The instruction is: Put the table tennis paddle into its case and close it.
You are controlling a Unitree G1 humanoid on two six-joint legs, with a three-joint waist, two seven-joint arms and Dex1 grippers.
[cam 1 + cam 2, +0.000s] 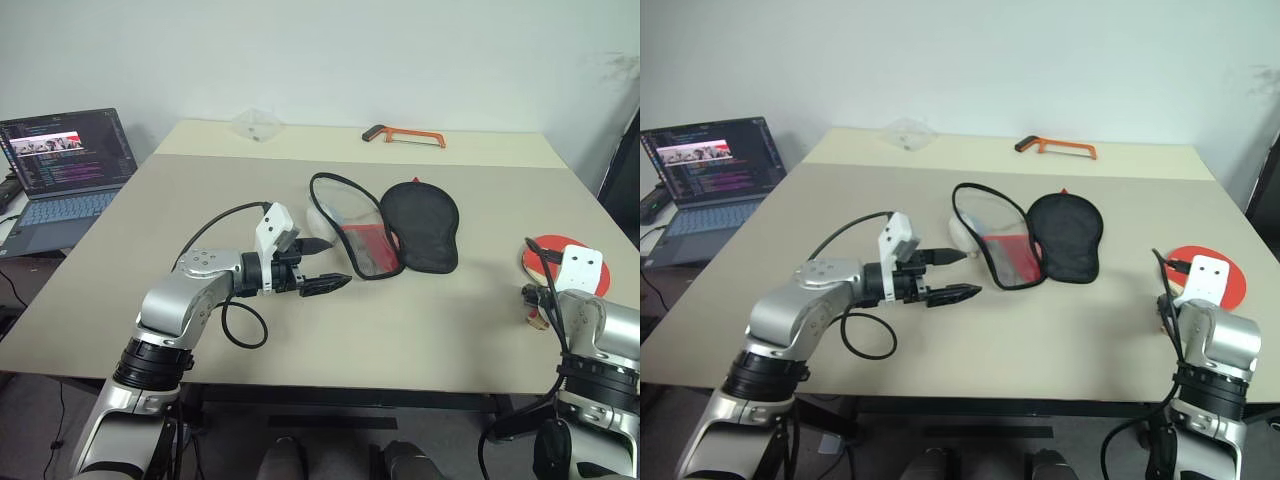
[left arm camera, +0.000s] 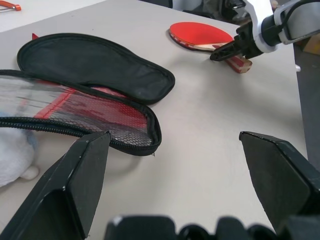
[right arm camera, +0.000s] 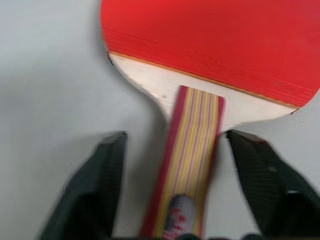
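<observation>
Two pincers stand spread over the beige table [image 1: 420,340]: right pincer [image 3: 175,145] astride the paddle's handle [image 3: 187,150], left pincer [image 1: 335,283] bare.

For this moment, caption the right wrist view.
Right gripper fingers straddle the paddle handle on the table, not yet touching.

Paddle [image 1: 556,252] partly behind right arm; handle end visible.

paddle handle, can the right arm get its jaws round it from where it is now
Probably yes: the right gripper already straddles the paddle handle, one open jaw on each side, bare table around it and nothing between.
</observation>
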